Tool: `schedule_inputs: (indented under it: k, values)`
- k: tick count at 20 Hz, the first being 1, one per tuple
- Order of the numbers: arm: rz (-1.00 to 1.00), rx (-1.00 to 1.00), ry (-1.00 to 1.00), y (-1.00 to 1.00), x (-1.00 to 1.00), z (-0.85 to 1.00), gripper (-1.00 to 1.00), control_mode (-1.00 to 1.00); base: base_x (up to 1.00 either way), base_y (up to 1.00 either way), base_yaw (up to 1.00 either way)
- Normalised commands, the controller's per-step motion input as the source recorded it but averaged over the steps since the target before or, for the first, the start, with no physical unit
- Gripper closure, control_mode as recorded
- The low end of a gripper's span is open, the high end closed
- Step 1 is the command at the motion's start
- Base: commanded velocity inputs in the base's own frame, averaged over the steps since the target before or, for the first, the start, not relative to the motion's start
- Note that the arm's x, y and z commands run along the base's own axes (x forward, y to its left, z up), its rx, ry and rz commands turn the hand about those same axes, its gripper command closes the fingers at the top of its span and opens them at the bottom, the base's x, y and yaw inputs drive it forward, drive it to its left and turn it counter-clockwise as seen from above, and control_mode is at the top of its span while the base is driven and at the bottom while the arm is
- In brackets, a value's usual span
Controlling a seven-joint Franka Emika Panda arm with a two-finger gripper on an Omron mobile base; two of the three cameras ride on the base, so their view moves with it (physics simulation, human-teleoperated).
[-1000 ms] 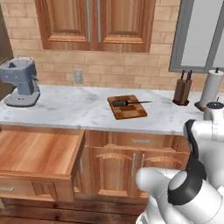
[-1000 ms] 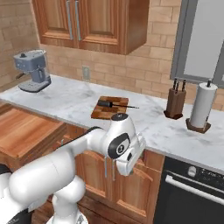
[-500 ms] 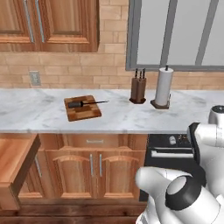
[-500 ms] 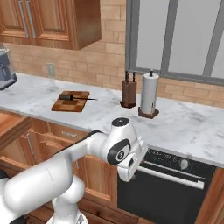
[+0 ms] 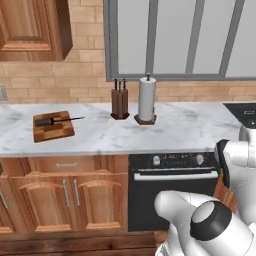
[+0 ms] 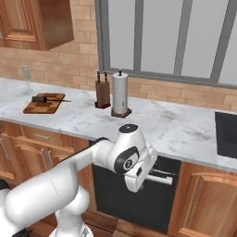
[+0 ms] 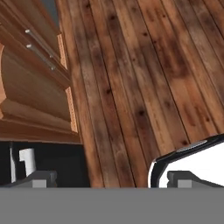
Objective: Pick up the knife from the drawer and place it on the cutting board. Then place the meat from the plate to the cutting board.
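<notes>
While your gripper [image 7: 109,179] hung empty, jaws spread, aimed at the floor, the knife [image 5: 56,120] lay across the cutting board [image 5: 53,127], far up-left of it, blade pointing right.

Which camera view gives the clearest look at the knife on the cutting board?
The left base view: the knife lies across the cutting board, its handle and thin blade distinct. The right base view shows the knife too, but farther off, smaller and harder to make out. The hand view looks down at floorboards.
</notes>
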Motion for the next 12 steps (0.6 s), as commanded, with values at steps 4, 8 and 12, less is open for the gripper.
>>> schedule_inputs:
  k: [4,8,12]
  values:
    - [0.00,0.00,0.00,0.00,0.00,0.00,-1.00,1.00,0.01,-0.69,-0.14]
    - [0.00,0.00,0.00,0.00,0.00,0.00,-1.00,1.00,0.00,-0.67,-0.19]
    - [0.00,0.00,0.00,0.00,0.00,0.00,-1.00,1.00,0.04,-0.68,-0.22]
